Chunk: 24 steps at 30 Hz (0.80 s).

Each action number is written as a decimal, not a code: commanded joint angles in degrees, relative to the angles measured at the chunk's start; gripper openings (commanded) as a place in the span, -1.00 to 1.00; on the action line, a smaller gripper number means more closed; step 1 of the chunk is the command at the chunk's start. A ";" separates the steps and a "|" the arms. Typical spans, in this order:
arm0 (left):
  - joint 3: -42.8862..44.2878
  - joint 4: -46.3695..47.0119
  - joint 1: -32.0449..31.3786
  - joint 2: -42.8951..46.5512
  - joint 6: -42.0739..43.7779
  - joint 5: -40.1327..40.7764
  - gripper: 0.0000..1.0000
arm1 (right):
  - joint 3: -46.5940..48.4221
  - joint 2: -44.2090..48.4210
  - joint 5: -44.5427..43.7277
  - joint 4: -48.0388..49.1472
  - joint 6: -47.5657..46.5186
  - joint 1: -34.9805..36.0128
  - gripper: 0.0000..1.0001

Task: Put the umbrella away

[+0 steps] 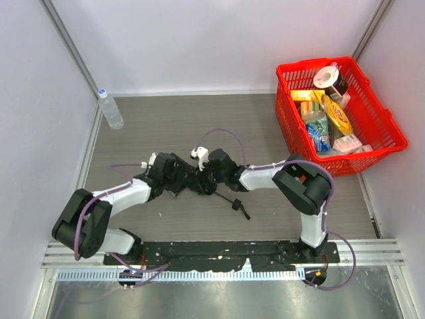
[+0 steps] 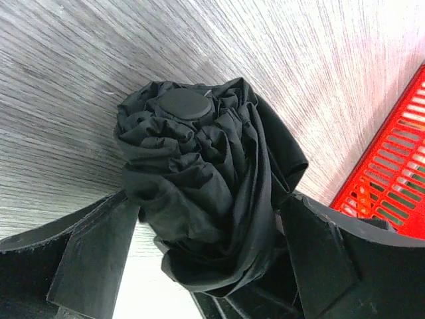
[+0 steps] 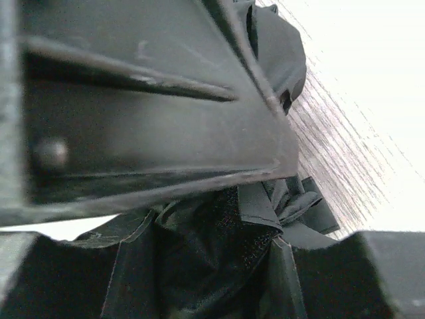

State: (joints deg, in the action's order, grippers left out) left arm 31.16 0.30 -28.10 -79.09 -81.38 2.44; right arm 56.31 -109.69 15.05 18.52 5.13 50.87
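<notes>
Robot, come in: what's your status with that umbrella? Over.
Left gripper open, straddling umbrella. Right gripper shut on umbrella, which is bundled up. Red basket far right, not in the way.

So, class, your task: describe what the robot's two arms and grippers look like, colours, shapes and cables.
Both match: the left arm and right arm have white rounded links between chunky black joints, with a thin purple cable running along each. The left gripper and right gripper are matt black, each with two flat, angular fingers.
</notes>
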 commanded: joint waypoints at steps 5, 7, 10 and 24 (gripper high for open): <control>-3.03 -13.04 -0.38 -8.36 6.76 7.67 0.84 | -2.70 -2.46 20.63 7.58 10.43 -4.29 -0.98; -3.21 -11.73 -0.47 -9.06 6.94 7.32 0.81 | -1.91 -2.02 21.51 7.14 10.78 -4.20 -0.98; -2.60 -9.62 -0.47 -10.20 7.03 6.00 0.64 | -1.74 -1.23 22.31 8.02 12.10 -4.29 -0.98; -6.11 3.65 -0.38 0.32 6.86 3.89 -0.98 | 4.24 6.50 8.34 -9.99 6.38 -1.57 -0.76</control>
State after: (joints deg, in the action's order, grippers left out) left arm 29.34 8.21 -28.49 -81.47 -80.58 1.65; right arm 56.77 -109.65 26.44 15.97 13.47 47.31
